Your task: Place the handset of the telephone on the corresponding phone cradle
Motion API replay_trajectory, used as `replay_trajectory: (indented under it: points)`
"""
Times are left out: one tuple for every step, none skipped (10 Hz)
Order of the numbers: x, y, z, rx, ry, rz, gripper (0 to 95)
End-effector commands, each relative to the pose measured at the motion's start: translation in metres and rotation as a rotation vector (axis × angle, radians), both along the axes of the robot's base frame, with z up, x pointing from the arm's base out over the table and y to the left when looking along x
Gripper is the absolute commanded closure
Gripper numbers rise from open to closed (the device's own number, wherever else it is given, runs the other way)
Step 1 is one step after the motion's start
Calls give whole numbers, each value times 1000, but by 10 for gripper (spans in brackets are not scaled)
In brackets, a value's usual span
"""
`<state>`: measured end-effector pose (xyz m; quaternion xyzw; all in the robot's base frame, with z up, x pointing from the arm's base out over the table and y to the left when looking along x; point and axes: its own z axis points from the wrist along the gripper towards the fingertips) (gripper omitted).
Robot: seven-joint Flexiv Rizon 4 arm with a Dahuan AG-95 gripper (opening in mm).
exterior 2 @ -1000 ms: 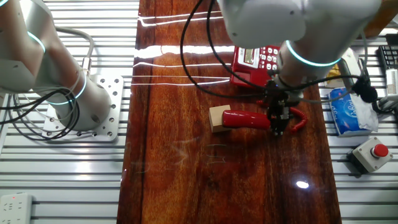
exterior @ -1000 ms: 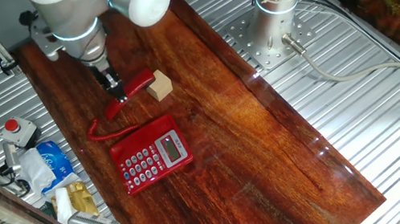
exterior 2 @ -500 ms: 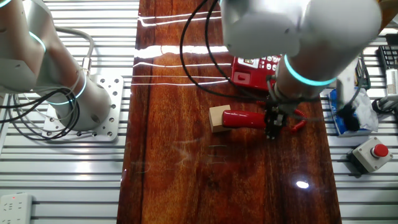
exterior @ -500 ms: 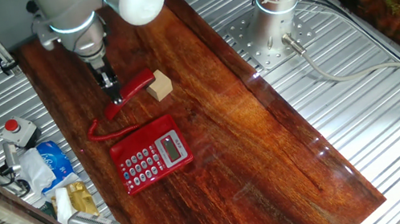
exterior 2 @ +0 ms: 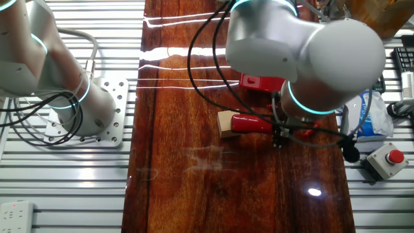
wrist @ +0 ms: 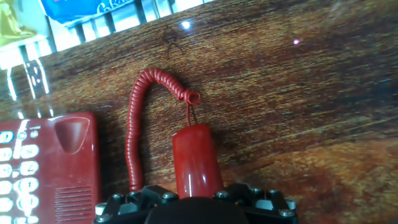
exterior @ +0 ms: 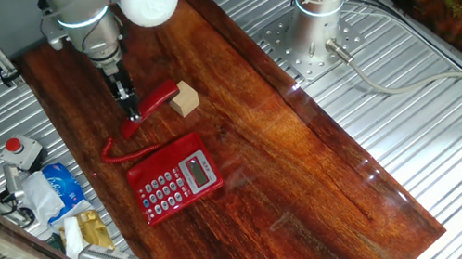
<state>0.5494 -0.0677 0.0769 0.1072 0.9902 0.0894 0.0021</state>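
Presently handset between gripper's open jaws near cord end, not yet gripped, far end touching wooden cube. Telephone lying well apart, cradle unoccupied. Risks being judged: coiled cord snagging or dragging base; off-centre grip letting handset swing.

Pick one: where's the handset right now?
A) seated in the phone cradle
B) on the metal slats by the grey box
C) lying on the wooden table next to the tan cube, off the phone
C: the handset lies on the wooden table, one end by the tan cube, apart from the telephone; the gripper is at its other end.
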Motion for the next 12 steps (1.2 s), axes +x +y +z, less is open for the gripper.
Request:
replay_trajectory:
  points:
    - [0, 1, 0, -88, 9, 229, 190]
    - [0, 1, 0, -86, 11, 232, 190]
    - [0, 1, 0, -84, 14, 220, 190]
    - [0, 1, -1, -82, 19, 208, 190]
    - [0, 1, -3, -77, 25, 182, 190]
    - [0, 2, -4, -73, 29, 169, 190]
    - [0, 2, -5, -72, 34, 161, 190]
    - [0, 2, -6, -66, 35, 151, 190]
    - [0, 2, -7, -65, 36, 142, 190]
    - [-1, 3, -9, -59, 39, 125, 190]
    - [-1, 3, -10, -56, 40, 109, 190]
    - [-1, 3, -11, -46, 43, 82, 380]
